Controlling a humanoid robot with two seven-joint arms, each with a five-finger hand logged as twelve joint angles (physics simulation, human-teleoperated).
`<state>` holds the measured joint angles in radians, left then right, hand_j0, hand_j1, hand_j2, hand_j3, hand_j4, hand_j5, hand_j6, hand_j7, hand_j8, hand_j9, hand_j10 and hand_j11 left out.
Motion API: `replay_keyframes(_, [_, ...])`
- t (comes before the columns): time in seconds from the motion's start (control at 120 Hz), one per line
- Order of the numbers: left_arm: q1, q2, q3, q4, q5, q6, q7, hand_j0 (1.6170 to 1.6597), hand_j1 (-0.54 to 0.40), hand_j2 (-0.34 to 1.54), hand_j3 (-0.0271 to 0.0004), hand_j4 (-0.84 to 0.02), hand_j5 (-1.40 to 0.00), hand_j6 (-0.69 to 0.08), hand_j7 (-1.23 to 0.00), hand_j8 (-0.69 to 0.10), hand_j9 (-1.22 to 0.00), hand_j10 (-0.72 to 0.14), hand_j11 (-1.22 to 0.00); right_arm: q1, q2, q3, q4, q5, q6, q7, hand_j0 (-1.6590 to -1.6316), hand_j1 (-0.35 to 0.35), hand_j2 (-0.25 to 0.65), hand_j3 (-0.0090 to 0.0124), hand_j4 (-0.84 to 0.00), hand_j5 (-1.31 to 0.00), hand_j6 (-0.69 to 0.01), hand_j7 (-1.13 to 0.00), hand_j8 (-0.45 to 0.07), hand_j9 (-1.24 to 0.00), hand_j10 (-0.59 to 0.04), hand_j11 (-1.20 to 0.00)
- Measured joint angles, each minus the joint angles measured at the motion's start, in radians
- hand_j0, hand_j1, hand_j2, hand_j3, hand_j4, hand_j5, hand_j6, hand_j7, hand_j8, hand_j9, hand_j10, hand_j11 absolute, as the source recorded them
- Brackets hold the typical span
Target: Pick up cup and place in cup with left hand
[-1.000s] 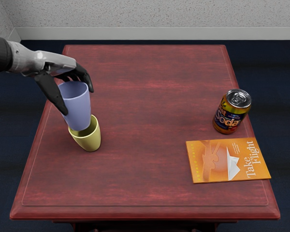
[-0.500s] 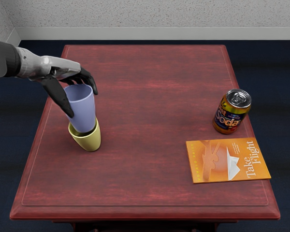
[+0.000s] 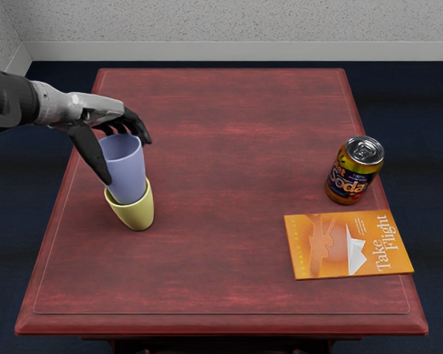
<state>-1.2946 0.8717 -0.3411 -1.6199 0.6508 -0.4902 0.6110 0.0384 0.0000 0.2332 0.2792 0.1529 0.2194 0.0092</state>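
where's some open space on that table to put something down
The broad middle of the table, between the yellow cup and the book, is bare, as is its far end beyond the soda can. It's crowded where the left hand holds the blue cup at the yellow cup's mouth.

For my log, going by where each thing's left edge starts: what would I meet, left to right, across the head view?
Left hand holding the lavender cup → yellow cup → orange book → soda can.
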Motion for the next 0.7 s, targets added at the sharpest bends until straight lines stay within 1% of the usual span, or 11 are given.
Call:
replay_keyframes(0.075, [0.001, 0.000, -0.001, 0.000, 0.001, 0.000, 0.000, 1.6549, 0.003, 0.08, 0.0000, -0.255, -0.45, -0.182, -0.45, -0.173, -0.43, -0.216, -0.44, 0.000, 0.000, 0.000, 0.000, 0.000, 0.000, 0.000, -1.6581, -0.349, 0.000, 0.0000, 0.000, 0.00, 0.001, 0.00, 0.001, 0.00, 0.000, 0.00])
replay_keyframes(0.15, [0.002, 0.000, -0.001, 0.000, 0.001, 0.001, 0.000, 1.6559, 0.061, 0.06, 0.0000, -0.219, -0.37, -0.168, -0.36, -0.162, -0.35, -0.191, -0.36, 0.000, 0.000, 0.000, 0.000, 0.000, 0.000, 0.000, -1.6581, -0.349, 0.000, 0.0000, 0.000, 0.00, 0.001, 0.00, 0.000, 0.00, 0.000, 0.00])
replay_keyframes(0.308, [0.008, 0.001, -0.002, 0.000, 0.001, 0.001, 0.000, 1.6571, 0.141, 0.04, 0.0000, -0.166, -0.25, -0.143, -0.25, -0.140, -0.24, -0.153, -0.25, 0.000, 0.000, 0.000, 0.000, 0.000, 0.000, 0.000, -1.6581, -0.349, 0.000, 0.0000, 0.000, 0.00, 0.001, 0.00, 0.000, 0.00, 0.000, 0.00])
replay_keyframes(0.433, [0.013, 0.000, -0.009, 0.002, -0.010, 0.001, 0.000, 1.6575, 0.222, 0.03, 0.0000, -0.104, -0.15, -0.092, -0.15, -0.091, -0.15, -0.097, -0.15, 0.000, 0.000, 0.000, 0.000, 0.000, 0.000, 0.000, -1.6581, -0.349, 0.000, 0.0000, 0.000, 0.00, 0.001, 0.00, 0.000, 0.00, 0.000, 0.00])
replay_keyframes(0.483, [0.011, 0.001, -0.013, 0.008, -0.040, 0.002, 0.000, 1.6576, 0.247, 0.02, 0.0000, -0.085, -0.12, -0.076, -0.12, -0.075, -0.12, -0.079, -0.12, 0.000, 0.000, 0.000, 0.000, 0.000, 0.000, 0.000, -1.6581, -0.349, 0.000, 0.0000, 0.000, 0.00, 0.001, 0.00, 0.000, 0.00, 0.000, 0.00])
replay_keyframes(0.533, [0.011, 0.001, -0.028, 0.036, -0.104, 0.003, 0.000, 1.6577, 0.266, 0.02, 0.0000, -0.070, -0.10, -0.064, -0.10, -0.062, -0.10, -0.066, -0.10, 0.000, 0.000, 0.000, 0.000, 0.000, 0.000, 0.000, -1.6581, -0.349, 0.000, 0.0000, 0.000, 0.00, 0.001, 0.00, 0.001, 0.00, 0.000, 0.00])
replay_keyframes(0.633, [0.011, 0.002, -0.073, 0.124, -0.277, -0.002, 0.000, 1.6578, 0.293, 0.01, 0.0000, -0.049, -0.07, -0.045, -0.07, -0.044, -0.07, -0.046, -0.07, 0.000, 0.000, 0.000, 0.000, 0.000, 0.000, 0.000, -1.6581, -0.349, 0.000, 0.0000, 0.000, 0.00, 0.001, 0.00, 0.001, 0.00, 0.000, 0.00])
replay_keyframes(0.7, [0.015, 0.014, -0.095, 0.161, -0.377, -0.026, 0.000, 1.6579, 0.304, 0.01, 0.0000, -0.040, -0.05, -0.037, -0.05, -0.036, -0.05, -0.037, -0.05, 0.000, 0.000, 0.000, 0.000, 0.000, 0.000, 0.000, -1.6581, -0.349, 0.000, 0.0000, 0.000, 0.00, 0.001, 0.00, 0.001, 0.00, 0.000, 0.00])
